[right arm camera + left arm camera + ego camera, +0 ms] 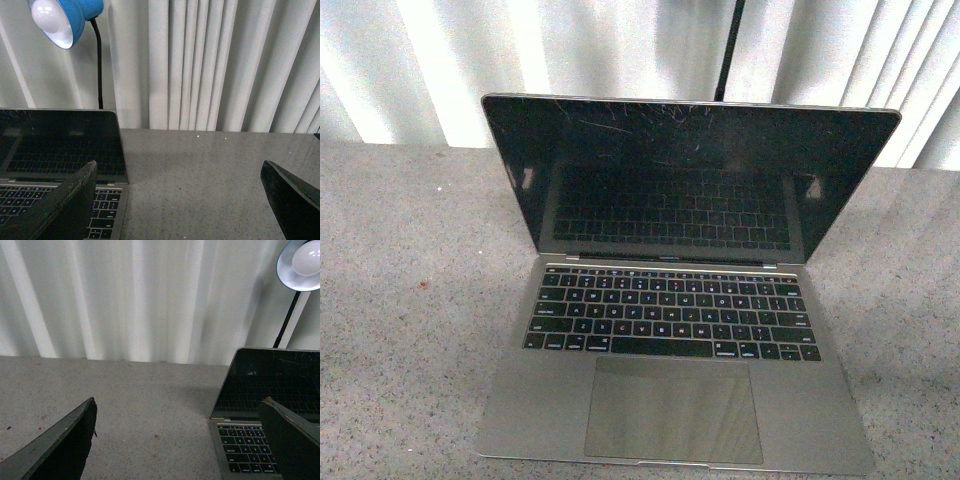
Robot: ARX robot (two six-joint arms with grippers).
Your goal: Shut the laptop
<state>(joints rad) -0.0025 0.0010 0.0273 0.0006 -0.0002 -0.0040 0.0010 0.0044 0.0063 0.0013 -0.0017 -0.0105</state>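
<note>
Soft, even light filled all three views; the laptop (680,300) screen mirrored its keys, scratches catching glare toward 12 o'clock.

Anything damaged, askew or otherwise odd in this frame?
Yes. The open silver-grey metal laptop has pale scratches across the upper part of its glossy black screen, mostly near the top edge. Nothing else stands out.

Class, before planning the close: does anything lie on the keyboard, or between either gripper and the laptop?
Nothing visible: the laptop's keyboard is bare; only table separates it from the left gripper and right gripper.
</note>
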